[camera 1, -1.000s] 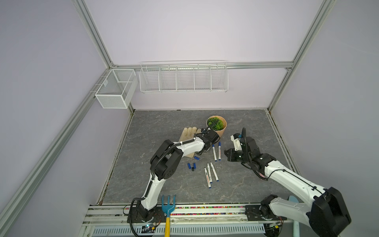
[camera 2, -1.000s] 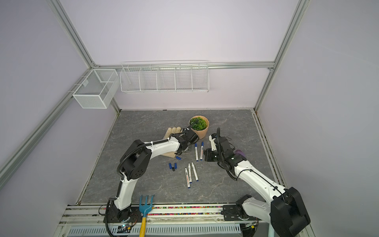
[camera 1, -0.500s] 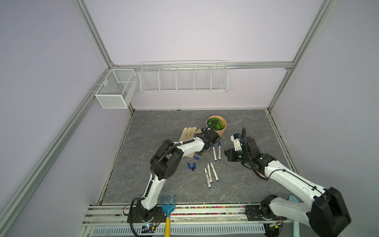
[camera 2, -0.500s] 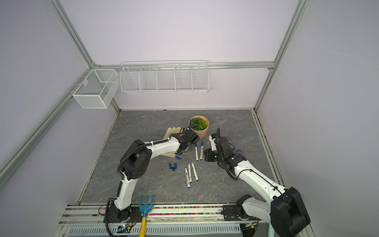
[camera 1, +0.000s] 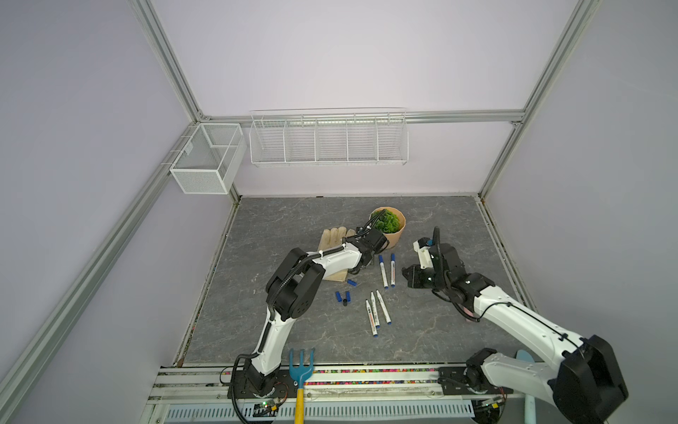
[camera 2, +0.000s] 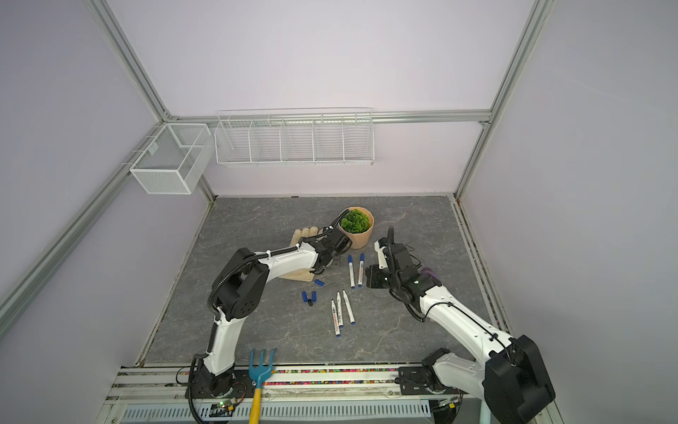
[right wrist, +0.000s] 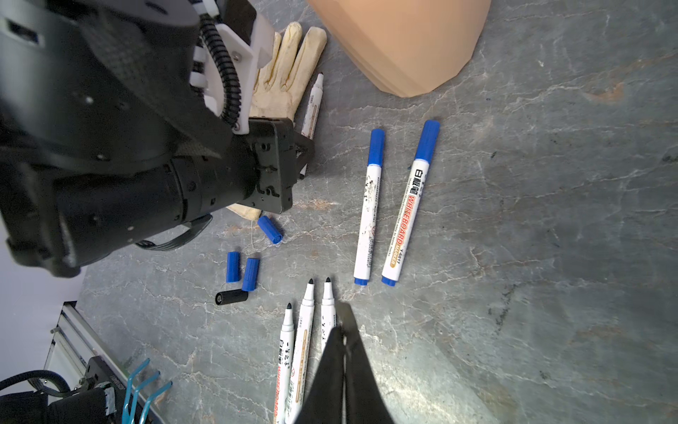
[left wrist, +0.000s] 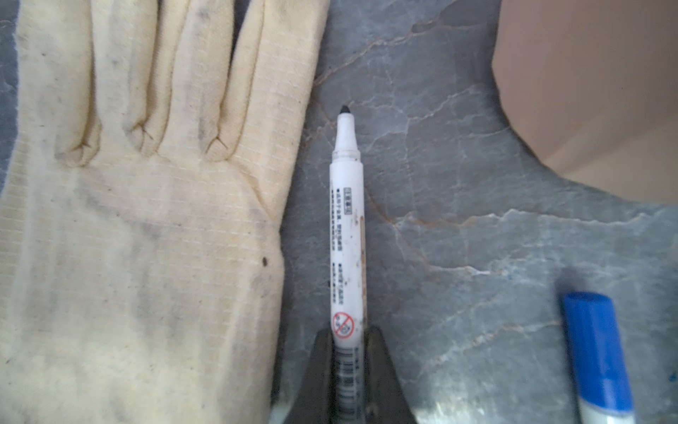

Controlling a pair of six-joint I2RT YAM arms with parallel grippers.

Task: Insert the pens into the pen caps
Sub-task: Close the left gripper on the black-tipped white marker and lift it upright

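Shut now after standing partly spread a second ago, the left gripper (left wrist: 348, 341) pinches a pen (left wrist: 346, 227) beside the glove (left wrist: 128, 220); its arm has shifted slightly left, the glove with it, and the right arm has hardly moved.

Both top views show that arm stretched low over the grey table (camera 1: 293, 227) in front of the pot (camera 1: 395, 240), its wrist covering the held pen. Two capped pens (camera 1: 382, 271) lie side by side just right of it. Three bare pens (camera 1: 375, 312) lie in a tight fan nearer the front. Between fan and glove sit the loose caps: one blue cap (camera 1: 351, 282) alone by the glove's cuff, then two blue caps (camera 1: 337, 296) and a black cap (camera 1: 345, 302) bunched together. The right gripper (camera 1: 407, 276) hangs right of the capped pens, above the table. A fork (camera 1: 301, 367) lies at the front edge.

From the left wrist, the fingers (left wrist: 381, 370) clamp the pen at its barcode end. Its barrel runs low along the table, black tip pointing away, just beside the glove's edge; whether they touch cannot be told. The pot's side fills one corner, and a capped pen's blue end shows at the frame's edge.

From the right wrist, the right gripper's fingers (right wrist: 326, 367) are pressed together on nothing, above the table, their tip overlapping the nearest bare pen in the picture. Beyond, the left gripper grips its pen, whose tip juts along the glove toward the pot. The four loose caps lie on their sides between that arm and the fan, the black one against a blue.
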